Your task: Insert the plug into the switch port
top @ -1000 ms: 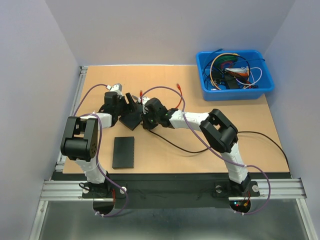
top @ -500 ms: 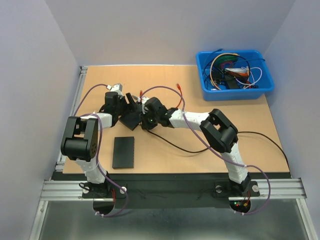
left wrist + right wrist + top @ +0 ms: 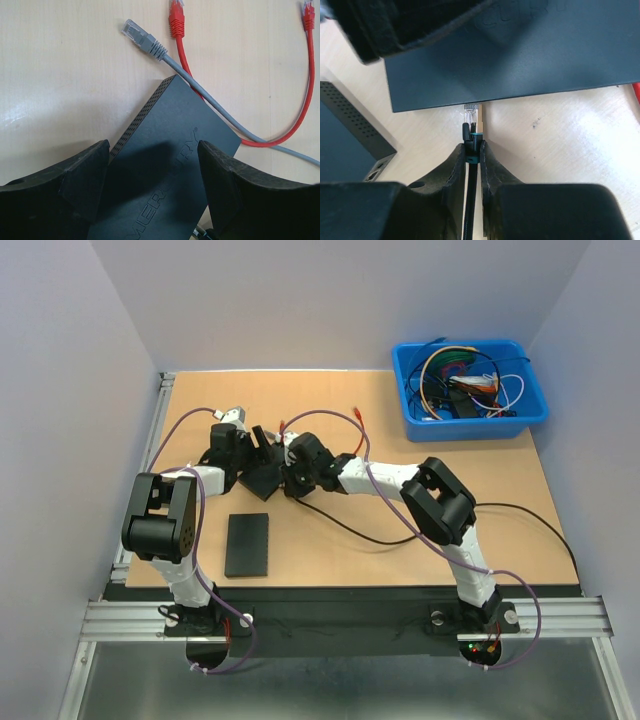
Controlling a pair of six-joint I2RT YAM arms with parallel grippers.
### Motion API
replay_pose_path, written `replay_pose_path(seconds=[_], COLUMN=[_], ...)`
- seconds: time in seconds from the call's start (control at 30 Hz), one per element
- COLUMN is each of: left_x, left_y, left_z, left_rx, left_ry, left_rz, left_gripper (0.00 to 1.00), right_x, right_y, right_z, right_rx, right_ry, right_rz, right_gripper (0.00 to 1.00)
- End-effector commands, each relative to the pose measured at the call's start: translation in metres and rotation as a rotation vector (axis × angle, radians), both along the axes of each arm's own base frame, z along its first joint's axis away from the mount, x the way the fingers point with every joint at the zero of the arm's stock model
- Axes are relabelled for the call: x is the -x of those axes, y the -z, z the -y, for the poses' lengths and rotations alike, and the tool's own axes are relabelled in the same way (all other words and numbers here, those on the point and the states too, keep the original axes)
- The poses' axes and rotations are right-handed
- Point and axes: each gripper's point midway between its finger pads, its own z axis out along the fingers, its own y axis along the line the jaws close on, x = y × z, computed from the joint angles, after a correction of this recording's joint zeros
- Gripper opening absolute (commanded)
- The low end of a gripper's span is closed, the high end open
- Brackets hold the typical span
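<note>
Pinching the plug [image 3: 472, 119], right hand [image 3: 471, 151] holds it at the switch [image 3: 520, 55] edge.

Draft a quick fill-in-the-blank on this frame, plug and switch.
The right hand grips the plug of a ____ cable.
The left hand holds the ____.
A red cable and a ____ one lie loose by the switch.
The bin of spare cables is ____.
Missing: black; switch; gray; blue.

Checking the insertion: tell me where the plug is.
In the right wrist view the plug is pinched in the right gripper, its tip at the edge of the black switch, left of centre in the overhead view.
</note>
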Motion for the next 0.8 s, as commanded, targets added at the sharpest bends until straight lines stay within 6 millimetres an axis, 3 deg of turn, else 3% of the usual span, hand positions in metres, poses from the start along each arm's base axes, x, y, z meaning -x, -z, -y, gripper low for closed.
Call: replay_pose_path(seconds=[0.0, 0.27, 0.57, 0.77], left_x=[0.013, 0.012, 0.012, 0.015], left_y=[-0.003, -0.002, -0.002, 0.002], left_z=[0.014, 0.016, 0.016, 0.016], left_rx=[0.015, 0.002, 0.000, 0.006], left_ry=[0.050, 0.051, 0.046, 0.046], left_rz=[-0.020, -0.022, -0.023, -0.039], left_gripper=[0.82, 0.82, 0.82, 0.82], right_x=[-0.024, -0.019, -0.015, -0.021], right_y=[-0.040, -0.049, -0.032, -0.034], right_z=[-0.020, -0.034, -0.039, -0.036], right_rx=[-0.099, -0.155, -0.161, -0.162], right_ry=[-0.002, -0.034, -0.031, 0.007], right_rz=[0.084, 0.047, -0.011, 0.006], right_gripper=[0.00, 0.00, 0.01, 0.01])
